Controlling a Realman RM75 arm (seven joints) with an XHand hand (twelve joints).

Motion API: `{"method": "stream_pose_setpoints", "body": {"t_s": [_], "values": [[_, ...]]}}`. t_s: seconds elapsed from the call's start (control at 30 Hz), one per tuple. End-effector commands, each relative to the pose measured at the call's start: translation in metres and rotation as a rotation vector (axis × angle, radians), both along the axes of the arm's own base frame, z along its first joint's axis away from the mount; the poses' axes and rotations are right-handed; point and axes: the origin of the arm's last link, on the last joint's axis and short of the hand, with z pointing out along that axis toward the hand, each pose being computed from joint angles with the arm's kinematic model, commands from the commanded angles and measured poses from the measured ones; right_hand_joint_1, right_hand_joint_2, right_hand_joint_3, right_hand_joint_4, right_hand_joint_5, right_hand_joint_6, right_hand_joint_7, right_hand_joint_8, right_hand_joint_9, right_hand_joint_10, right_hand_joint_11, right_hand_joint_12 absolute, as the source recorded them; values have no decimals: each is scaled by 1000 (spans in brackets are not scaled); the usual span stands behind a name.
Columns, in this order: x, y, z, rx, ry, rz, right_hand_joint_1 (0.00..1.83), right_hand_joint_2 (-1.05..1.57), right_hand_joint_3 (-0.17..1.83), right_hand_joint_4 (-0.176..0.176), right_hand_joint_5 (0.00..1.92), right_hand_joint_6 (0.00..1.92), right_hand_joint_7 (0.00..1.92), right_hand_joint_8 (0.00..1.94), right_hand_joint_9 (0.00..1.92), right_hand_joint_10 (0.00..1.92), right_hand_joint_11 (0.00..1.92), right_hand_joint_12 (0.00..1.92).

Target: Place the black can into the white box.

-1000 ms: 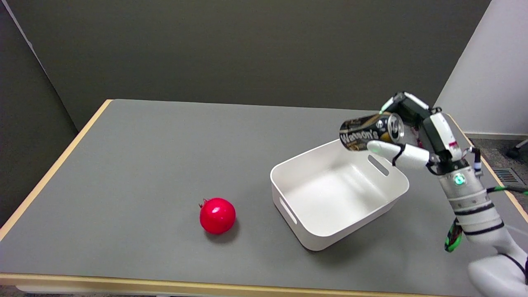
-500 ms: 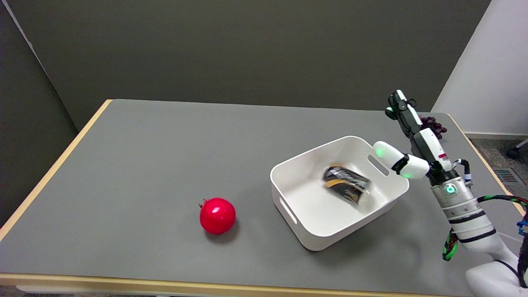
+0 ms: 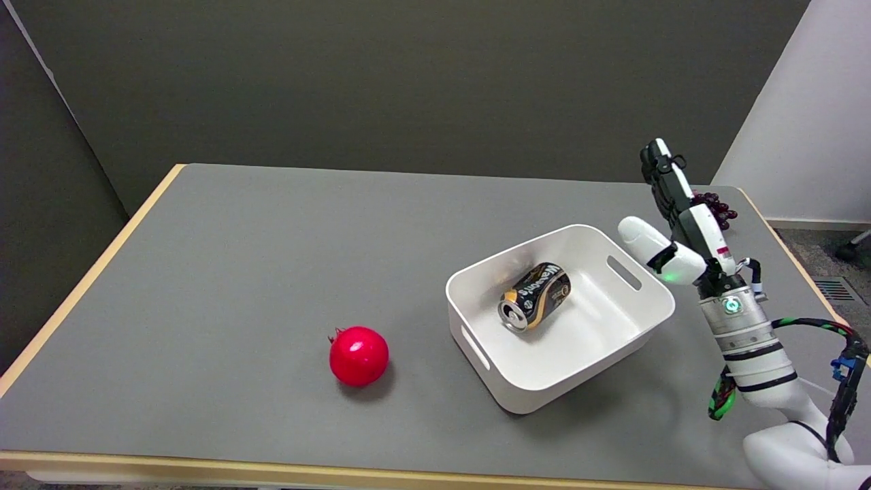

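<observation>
Lab-like room: grey table, bare partition walls.

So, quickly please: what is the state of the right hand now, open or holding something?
Right hand: open, holding nothing; its fingers are spread, beside the white box. The black can lies inside the box.

Can on side in box; pomegranate left of box, apart.

A red pomegranate sits on the grey table; dark grapes far right.
</observation>
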Motion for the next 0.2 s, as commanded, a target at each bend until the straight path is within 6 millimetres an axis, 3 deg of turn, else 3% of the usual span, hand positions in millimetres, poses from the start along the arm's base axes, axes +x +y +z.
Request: {"method": "stream_pose_setpoints", "body": {"t_s": [0.03,0.2], "values": [[11,10,0,-64,-168,217,391,620,666,-77,-1,-1,-1,-1,-1,-1,-1,-1],[12,9,12,-111,-199,228,374,624,682,-73,-1,-1,-1,-1,-1,-1,-1,-1]]}}
